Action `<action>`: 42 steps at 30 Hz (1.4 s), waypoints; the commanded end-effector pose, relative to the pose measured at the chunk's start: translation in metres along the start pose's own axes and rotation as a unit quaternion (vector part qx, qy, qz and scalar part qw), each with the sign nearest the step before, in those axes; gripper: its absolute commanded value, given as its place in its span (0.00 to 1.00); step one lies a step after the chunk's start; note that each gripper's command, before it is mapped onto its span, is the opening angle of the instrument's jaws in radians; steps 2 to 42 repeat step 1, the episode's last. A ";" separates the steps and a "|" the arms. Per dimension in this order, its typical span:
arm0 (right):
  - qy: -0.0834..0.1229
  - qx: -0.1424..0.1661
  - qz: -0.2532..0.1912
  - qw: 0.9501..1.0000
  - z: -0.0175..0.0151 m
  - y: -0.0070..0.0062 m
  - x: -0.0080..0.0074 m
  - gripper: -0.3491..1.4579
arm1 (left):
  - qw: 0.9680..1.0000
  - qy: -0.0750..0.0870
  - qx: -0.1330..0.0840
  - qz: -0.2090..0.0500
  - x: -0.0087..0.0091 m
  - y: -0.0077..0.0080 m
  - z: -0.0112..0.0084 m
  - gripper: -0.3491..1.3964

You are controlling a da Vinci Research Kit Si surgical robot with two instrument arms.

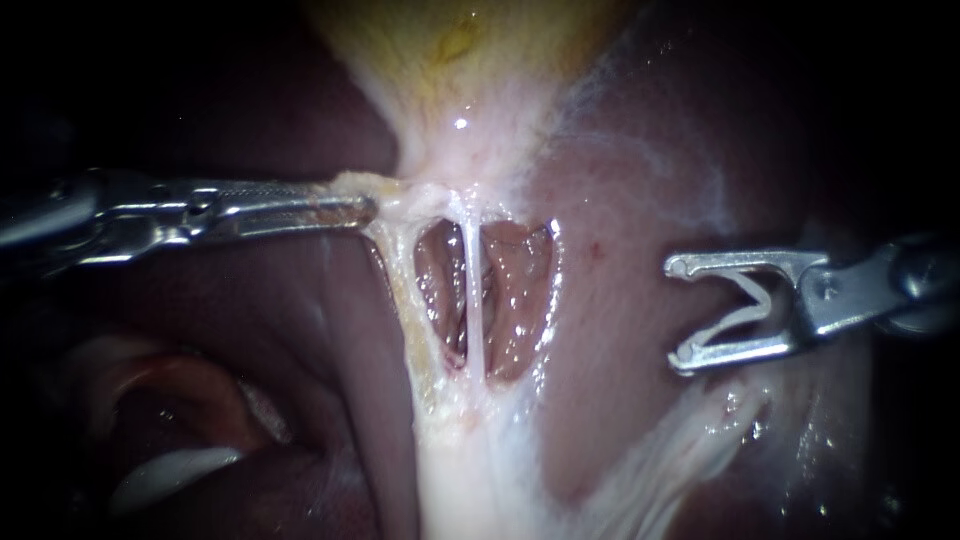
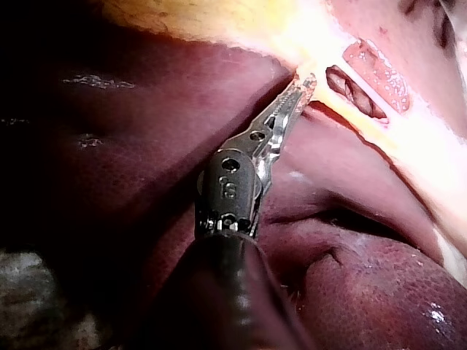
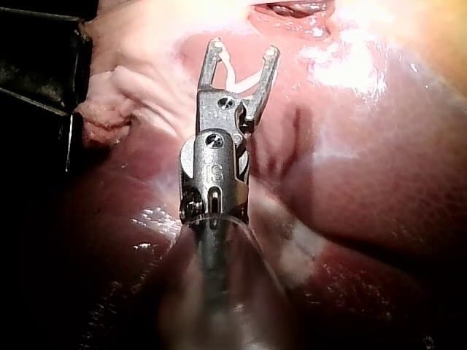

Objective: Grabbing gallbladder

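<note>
Nearest the camera, at 6 o'clock in the endoscope view, a broad band of white tissue (image 1: 470,470) rises toward the centre. Beyond it a window opens in the tissue, crossed by a thin pale tube (image 1: 472,300) running 12 to 6, with dark liver (image 1: 660,150) on both sides. At 3 o'clock the right instrument (image 1: 675,313) hangs clear of the tissue, well apart from the window. Its tool stands wide, with what looks like a pale clip (image 3: 232,76) seated between the jaws and touching both. From 9 o'clock the left instrument (image 1: 365,208) reaches the window's upper corner, its tool clamped on the pale fringe at the neck of the gallbladder (image 1: 470,40). Farthest off, at 12 o'clock, lies that organ's yellowish body, partly out of view. Its long axis runs 12 to 6, narrowing and pointing toward 6. I judge the grab made, since the hold shows in the endoscope and left wrist views. What seems left is to hold tension; whether the bite is deep enough I cannot tell
</note>
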 end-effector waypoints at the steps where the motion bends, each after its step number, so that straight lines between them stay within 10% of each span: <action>1: 0.000 0.000 0.003 1.000 0.0000 0.0000 0.0000 0.42 | 1.000 0.000 0.000 0.000 0.0001 0.0000 0.0001 0.00; 42: 0.000 0.000 0.003 1.000 0.0000 0.0000 0.0000 0.42 | 1.000 0.000 0.000 0.000 0.0001 0.0000 0.0001 0.00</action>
